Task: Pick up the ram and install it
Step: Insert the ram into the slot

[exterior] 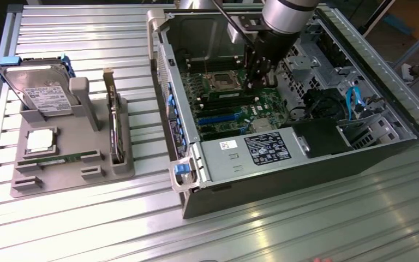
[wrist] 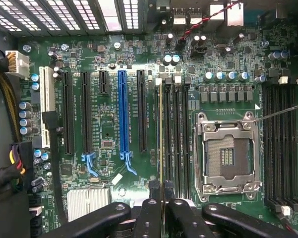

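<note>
Green ram (wrist: 161, 129), seen edge-on, is pinched in the closed hand (wrist: 162, 207) over the DIMM slots (wrist: 176, 144) beside the CPU socket (wrist: 228, 153). Install step, prob. aligning. Seating needs the edge exactly over one slot, then a straight push.

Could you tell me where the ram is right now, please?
The ram sits edge-on in the gripper, inside the open computer case on the exterior view's right. It is over the memory slots next to the CPU socket.
</note>
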`<state>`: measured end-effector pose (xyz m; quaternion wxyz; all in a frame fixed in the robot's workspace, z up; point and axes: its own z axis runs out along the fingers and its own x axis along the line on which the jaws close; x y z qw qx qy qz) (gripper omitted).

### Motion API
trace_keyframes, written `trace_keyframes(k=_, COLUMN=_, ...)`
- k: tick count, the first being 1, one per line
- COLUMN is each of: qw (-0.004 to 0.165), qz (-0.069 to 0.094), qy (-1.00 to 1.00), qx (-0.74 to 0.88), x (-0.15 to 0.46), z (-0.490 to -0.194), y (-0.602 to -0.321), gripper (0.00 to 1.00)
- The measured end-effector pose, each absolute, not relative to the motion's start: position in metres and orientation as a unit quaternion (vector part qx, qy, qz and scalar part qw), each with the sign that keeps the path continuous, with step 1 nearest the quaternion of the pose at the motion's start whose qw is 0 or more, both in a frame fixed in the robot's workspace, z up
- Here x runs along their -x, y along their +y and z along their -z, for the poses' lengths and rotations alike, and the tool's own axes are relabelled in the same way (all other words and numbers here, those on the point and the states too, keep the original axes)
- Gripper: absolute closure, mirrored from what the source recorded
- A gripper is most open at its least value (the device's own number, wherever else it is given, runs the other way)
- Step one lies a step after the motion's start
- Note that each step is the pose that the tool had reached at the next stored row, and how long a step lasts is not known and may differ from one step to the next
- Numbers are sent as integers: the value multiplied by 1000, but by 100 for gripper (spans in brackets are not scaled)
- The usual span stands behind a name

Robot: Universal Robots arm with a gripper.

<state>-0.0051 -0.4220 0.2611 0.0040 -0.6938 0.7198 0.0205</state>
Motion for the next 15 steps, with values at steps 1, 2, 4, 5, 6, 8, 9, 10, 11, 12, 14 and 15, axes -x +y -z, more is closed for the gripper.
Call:
trace_keyframes(k=1, qw=4, qz=-20, qy=720, qx=694, x=5, z=-260, y=-422, gripper=88)
trace_keyframes(k=2, qw=4, qz=-20, qy=720, qx=694, x=5, z=-259, y=-422, gripper=88)
trace_keyframes(k=4, qw=4, qz=-20, qy=720, qx=694, x=5, z=-258, y=-422, gripper=88)
trace_keyframes(k=5, qw=4, qz=-20, qy=720, qx=694, x=5, z=-258, y=-422, gripper=88)
trace_keyframes(k=6, qw=4, qz=-20, qy=720, qx=694, x=5, z=-257, y=-422, gripper=88)
trace_keyframes(k=8, qw=4, qz=-20, qy=720, qx=694, x=5, z=-257, y=-422, gripper=88)
trace_keyframes(k=9, qw=4, qz=-20, qy=720, qx=694, x=5, z=-257, y=-422, gripper=88)
trace_keyframes(k=10, qw=4, qz=-20, qy=720, qx=694, x=5, z=-257, y=-422, gripper=88)
trace_keyframes(k=11, qw=4, qz=-20, qy=720, qx=694, x=5, z=-256, y=-422, gripper=88)
trace_keyframes(k=12, qw=4, qz=-20, qy=720, qx=694, x=6, z=-256, y=-422, gripper=88)
trace_keyframes(k=14, qw=4, qz=-20, qy=720, qx=694, x=6, z=-255, y=-422, gripper=88)
trace_keyframes(k=15, qw=4, qz=-20, qy=720, qx=694, x=6, z=-255, y=-422, gripper=88)
